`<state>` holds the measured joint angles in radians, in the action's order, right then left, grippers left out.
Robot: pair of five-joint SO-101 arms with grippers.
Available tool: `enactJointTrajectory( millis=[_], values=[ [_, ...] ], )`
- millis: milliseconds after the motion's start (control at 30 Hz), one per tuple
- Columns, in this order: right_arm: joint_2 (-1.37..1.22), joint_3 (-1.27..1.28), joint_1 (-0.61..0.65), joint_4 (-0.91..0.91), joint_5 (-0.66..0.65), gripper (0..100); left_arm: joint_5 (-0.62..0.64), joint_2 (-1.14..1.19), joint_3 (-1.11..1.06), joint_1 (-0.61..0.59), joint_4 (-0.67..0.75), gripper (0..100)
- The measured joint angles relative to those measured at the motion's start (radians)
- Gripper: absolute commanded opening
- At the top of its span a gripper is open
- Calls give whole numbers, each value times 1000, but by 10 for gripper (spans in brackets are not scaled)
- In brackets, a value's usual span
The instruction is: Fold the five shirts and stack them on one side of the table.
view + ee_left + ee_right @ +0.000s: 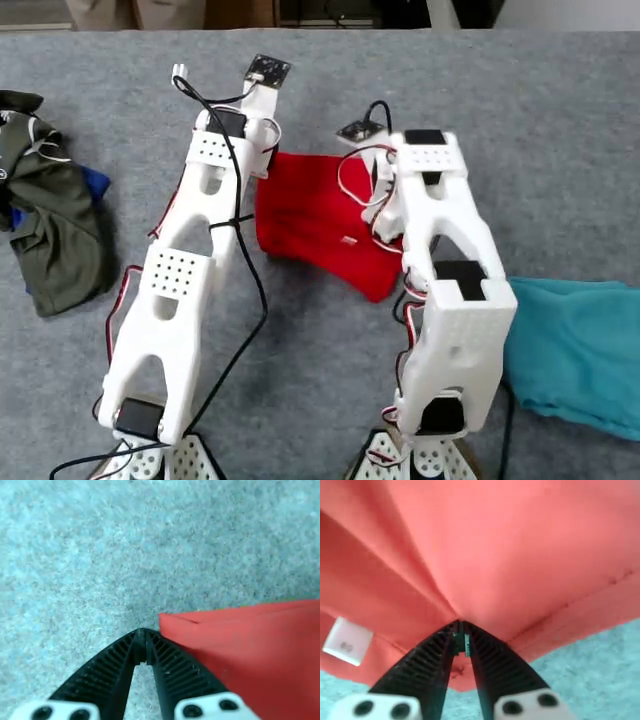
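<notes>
Nearest, two white arms flank the red shirt lying in the middle of the grey desk, long axis slanting far-left to near-right; the left gripper sits clenched just beside its far-left corner, while the right gripper grasps a puckered fold of that shirt.

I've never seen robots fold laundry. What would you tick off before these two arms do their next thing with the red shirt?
1. Hold of the right gripper on the red shirt: ok, cloth puckers into its shut tips.
2. Hold of the left gripper on the shirt's corner: not ok, tips shut beside the corner, no cloth seen between them.
3. Shirt lying smooth: not ok, creases run toward the right gripper.
4. teal shirt clear of it: ok, lies apart.
5. dark shirts clear of it: ok, heaped at the table's left edge.
</notes>
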<state>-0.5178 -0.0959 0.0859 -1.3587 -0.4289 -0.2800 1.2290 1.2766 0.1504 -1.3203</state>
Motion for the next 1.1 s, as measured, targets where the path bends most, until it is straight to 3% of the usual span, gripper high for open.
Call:
enactJointTrajectory(
  millis=[167, 500, 600, 833, 1100],
  values=[
    [-2, -147, 17, 0, -41, 6, -3, 0, 17, 0, -28, 20],
    [-11, -459, 29, -120, -52, 6, -2, -120, 209, 0, -381, 19],
    [-51, -479, 0, -123, -71, 6, 0, -173, 192, 20, -420, 19],
    [-267, -525, -2, -14, -71, 6, 0, -356, -166, 109, -430, 19],
    [-551, -884, 0, -43, -72, 6, 18, -440, -523, 187, -420, 19]
  ],
)
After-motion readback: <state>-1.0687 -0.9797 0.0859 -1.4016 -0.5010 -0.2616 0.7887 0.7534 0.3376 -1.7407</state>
